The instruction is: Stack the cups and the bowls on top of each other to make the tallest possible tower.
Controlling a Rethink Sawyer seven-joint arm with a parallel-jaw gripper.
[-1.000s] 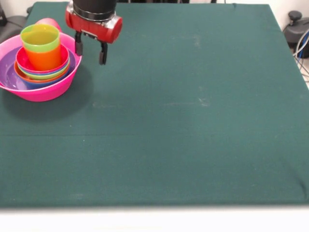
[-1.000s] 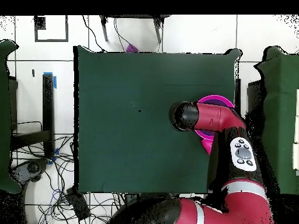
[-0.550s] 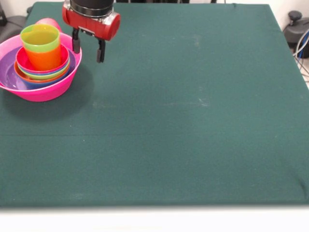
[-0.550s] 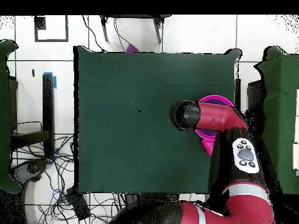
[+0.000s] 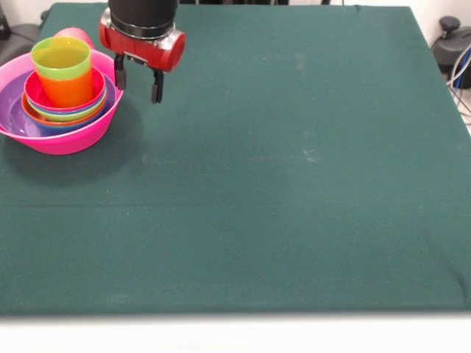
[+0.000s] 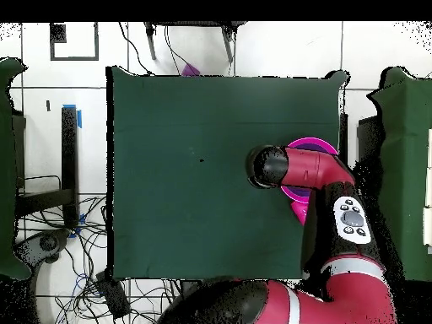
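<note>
The tower [image 5: 59, 99] stands at the table's left edge in the front view. Its base is a huge pink bowl [image 5: 66, 140] holding a purple bowl [image 5: 11, 103] and several smaller nested bowls. An orange cup [image 5: 68, 92] rises from them with a lime green cup [image 5: 62, 59] nested in it. A red-pink cup [image 5: 73, 34] peeks out behind the tower. My gripper [image 5: 137, 82] hangs open and empty just right of the pink bowl's rim, above the cloth. Overhead, my arm [image 6: 304, 169] covers most of the pink bowl [image 6: 309, 141].
A dark green cloth [image 5: 294, 184] covers the table. Cables and dark equipment [image 5: 452, 44] lie off the right edge in the front view.
The gripper shifted slightly up and toward the tower, then back right and down. It stays open. The tower has not moved.
</note>
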